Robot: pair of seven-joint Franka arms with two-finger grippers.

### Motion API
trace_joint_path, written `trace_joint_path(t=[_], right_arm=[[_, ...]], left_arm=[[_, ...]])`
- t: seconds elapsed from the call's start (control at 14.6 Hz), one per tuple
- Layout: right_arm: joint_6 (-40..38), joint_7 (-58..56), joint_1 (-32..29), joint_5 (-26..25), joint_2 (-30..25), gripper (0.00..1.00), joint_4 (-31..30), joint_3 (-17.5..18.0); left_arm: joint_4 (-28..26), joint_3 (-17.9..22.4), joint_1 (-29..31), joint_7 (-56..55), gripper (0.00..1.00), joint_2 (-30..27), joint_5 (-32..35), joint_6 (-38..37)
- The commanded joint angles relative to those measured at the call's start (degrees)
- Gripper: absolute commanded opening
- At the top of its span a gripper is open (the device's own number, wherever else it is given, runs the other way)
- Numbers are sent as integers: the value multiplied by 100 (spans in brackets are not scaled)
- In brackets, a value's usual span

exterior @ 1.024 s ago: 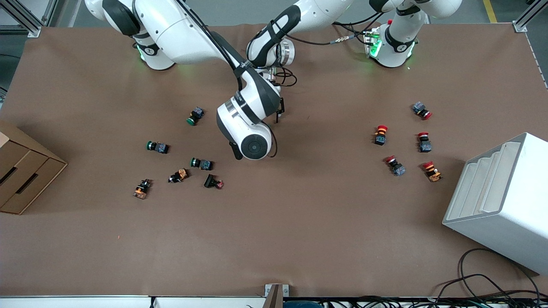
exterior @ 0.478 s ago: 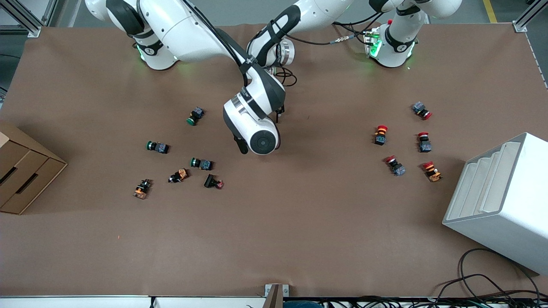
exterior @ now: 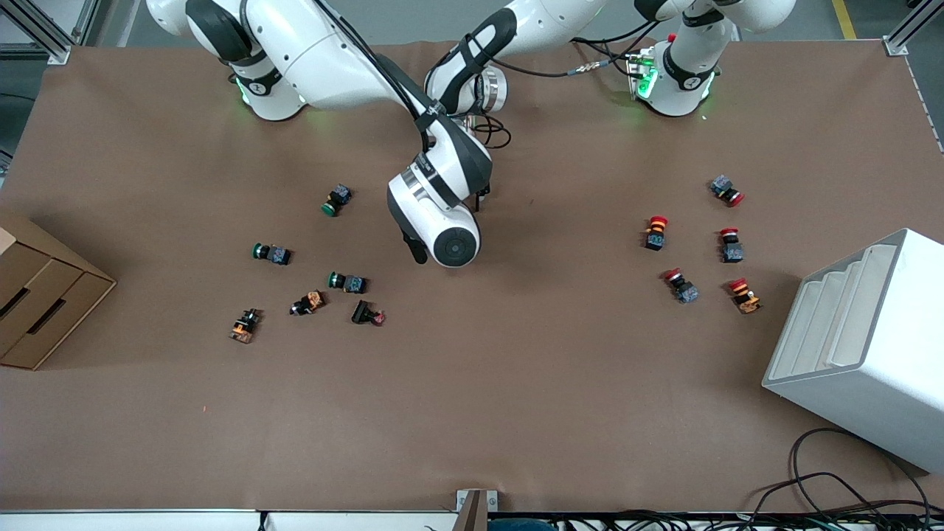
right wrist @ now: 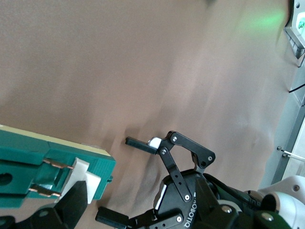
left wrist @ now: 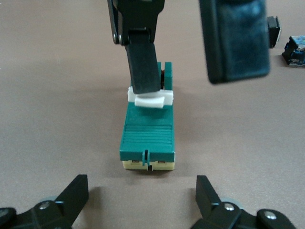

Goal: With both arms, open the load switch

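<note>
Lying flat on the table (left wrist: 57,95), your load switch (left wrist: 147,138) sits just beside the left tool (left wrist: 143,202), whose fingers are spread apart. Your right tool (left wrist: 190,47) stands over its white lever (left wrist: 151,99), fingers apart, one fingertip (left wrist: 143,67) touching the lever.

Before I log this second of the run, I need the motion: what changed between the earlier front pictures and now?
The right arm's wrist moved a little farther from the front camera, most of it early. Its right gripper has one finger on the white lever of the load switch. The left gripper kept open before the switch. The push buttons stayed put.
</note>
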Motion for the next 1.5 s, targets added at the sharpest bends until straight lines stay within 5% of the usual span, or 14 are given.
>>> trace_joint_path(t=[0.0, 0.55, 0.96, 1.43], right_arm=[[44, -73, 50, 34, 24, 100, -69, -25], [-26, -554, -371, -27, -81, 100, 404, -77], [-131, -4127, -1442, -1274, -1125, 100, 90, -77], [-491, -7891, -2884, -2056, -2286, 100, -377, -86]], left_arm=[[120, -21, -110, -65, 100, 349, 44, 202], [128, -12, -102, -56, 100, 357, 44, 202], [128, -21, -102, -65, 100, 349, 27, 202], [226, -56, 100, 241, 100, -27, -436, 255]])
